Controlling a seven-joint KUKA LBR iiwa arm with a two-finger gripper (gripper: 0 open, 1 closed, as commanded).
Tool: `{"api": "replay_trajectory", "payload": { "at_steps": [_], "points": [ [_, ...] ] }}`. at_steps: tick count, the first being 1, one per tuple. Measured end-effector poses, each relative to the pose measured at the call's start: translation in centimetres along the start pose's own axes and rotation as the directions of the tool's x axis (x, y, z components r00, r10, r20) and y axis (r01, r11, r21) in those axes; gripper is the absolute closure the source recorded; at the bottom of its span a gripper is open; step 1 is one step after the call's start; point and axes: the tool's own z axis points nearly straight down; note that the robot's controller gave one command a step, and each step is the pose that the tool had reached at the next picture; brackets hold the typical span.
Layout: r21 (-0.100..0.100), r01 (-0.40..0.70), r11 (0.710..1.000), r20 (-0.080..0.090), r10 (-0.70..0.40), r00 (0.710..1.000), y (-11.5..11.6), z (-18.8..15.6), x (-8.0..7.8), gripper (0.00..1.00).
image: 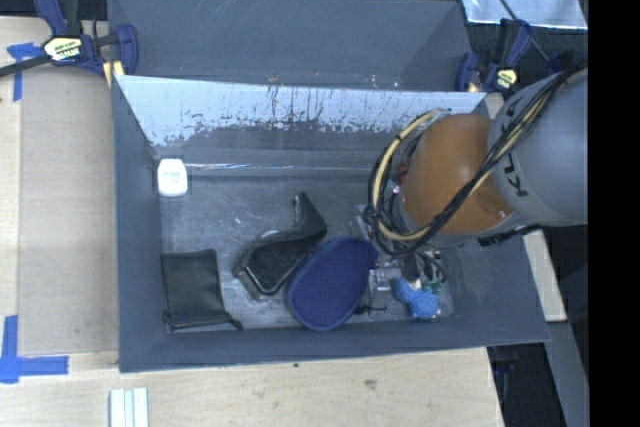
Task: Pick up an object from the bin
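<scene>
Hand: the hand (pixel 393 279) is low over the floor of the bin (pixel 300 120), at about 4 o'clock from the floor's middle. The wrist's bulk hides its working end, so I cannot tell whether it is released or clenched, and nothing can be seen gripped in it.
Nearest things: a small bright blue thing with a green bit (pixel 418 300) lies just beside the hand at its 4 o'clock. A dark blue oval mesh pad (pixel 325 283) lies at its 9 o'clock, with the pad's right end touching the hand or very close to it.
Step in hand: by my reading, the descent for a grasp, with no lift begun. The likely target is one of those two, and I cannot say which.
Next move: it calls for closing firmly on a single thing and then rising straight up, so that the neighbour is not dragged along.
In the way: the two blue things lie close on either side of the hand, so a closing grip may pinch both or nudge one aside. The near bin wall at 5 o'clock leaves little room on that side.
Further out: a black curved piece (pixel 282 250) rests against the oval pad's 10 o'clock side. A flat black square (pixel 195 290) lies well apart at the floor's 8 o'clock.
Far corner: a small white block (pixel 172 177) sits at 10 o'clock, by the left wall and clear of the work.
Robot parts: the orange cover (pixel 450 180) and looped cables (pixel 385 190) hang above the hand at its 1 o'clock.
</scene>
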Motion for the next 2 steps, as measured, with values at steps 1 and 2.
{"api": "replay_trajectory", "payload": {
  "at_steps": [1,2],
  "points": [
    [0.001,-0.003,1.000,0.009,0.003,1.000,-0.2,-0.6,-0.2,1.00],
    [0.002,-0.007,1.000,0.007,0.007,1.000,-4.7,-12.1,-0.1,1.00]
  ]
}}
